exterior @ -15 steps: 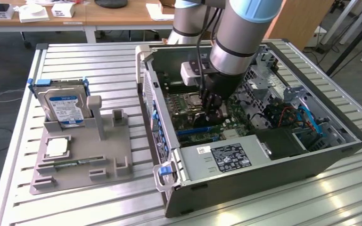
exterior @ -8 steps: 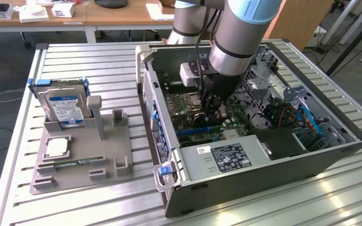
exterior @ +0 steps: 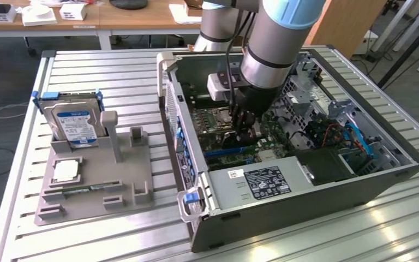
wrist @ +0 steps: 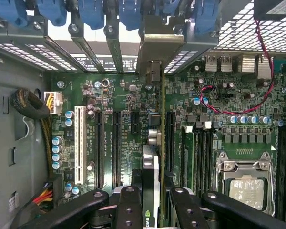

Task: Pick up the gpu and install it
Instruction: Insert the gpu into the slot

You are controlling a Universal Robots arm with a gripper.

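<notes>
In the exterior view the arm reaches down into the open computer case (exterior: 289, 218), which lies on its side on the slatted metal table (exterior: 85, 60), and the gripper (exterior: 244, 119) sits low over the board at the case's centre. The wrist view shows the fingers (wrist: 128, 210) drawn in narrow and clamped on the gpu (wrist: 151, 162), one on each face of the card. The card stands edge-on over the green motherboard (wrist: 124, 95), running along the long black expansion slots, and its silver end bracket (wrist: 155, 45) reaches the row of rear openings under the blue clips (wrist: 93, 12). Whether its lower edge sits in a slot I cannot tell. From the gripper in the exterior view, the power supply (exterior: 264, 183) is at six o'clock inside the case. Out at nine o'clock, well apart, a grey holder (exterior: 93, 185) carries an upright hard drive (exterior: 75, 126)
</notes>
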